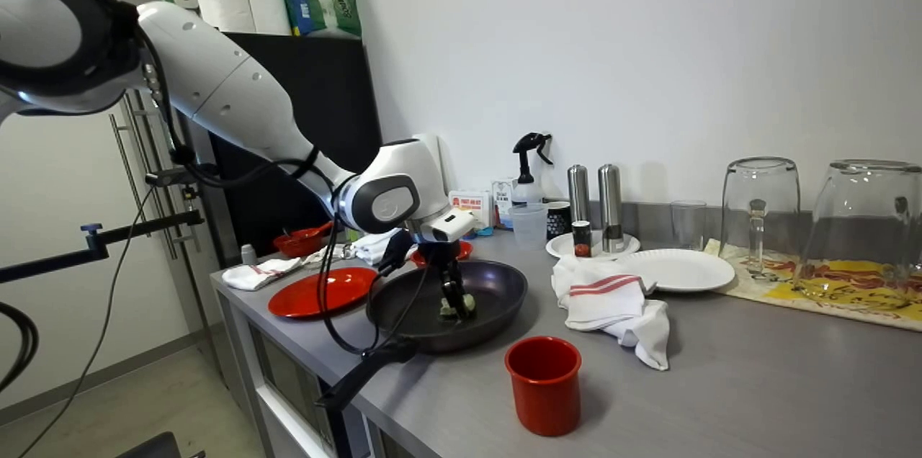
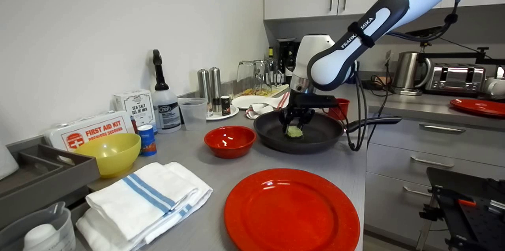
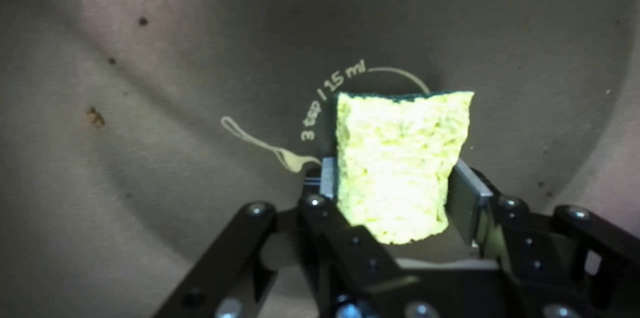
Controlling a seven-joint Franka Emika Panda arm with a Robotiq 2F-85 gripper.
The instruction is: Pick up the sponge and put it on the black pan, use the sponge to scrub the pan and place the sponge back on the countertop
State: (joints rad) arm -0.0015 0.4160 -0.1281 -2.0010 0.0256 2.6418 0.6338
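While the hand [image 3: 396,178] grips the sponge [image 3: 402,163] inside the black pan [image 2: 321,130], scrubbing appears active; next, sweep lightly left and right.

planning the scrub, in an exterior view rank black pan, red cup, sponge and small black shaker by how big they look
Largest: black pan
Next: red cup
Smallest: sponge and small black shaker, too alike to rank

"How's the light?"
"Even and fairly bright in both exterior views; the red mug [image 1: 545,397] throws a soft shadow on the countertop [image 1: 720,393], and small glints sit on the red bowl [image 2: 229,151]."
"And the wrist view?"
"Dimmer, softer; the sponge [image 3: 400,173] burns out nearly white against the murky black pan [image 3: 240,38]."
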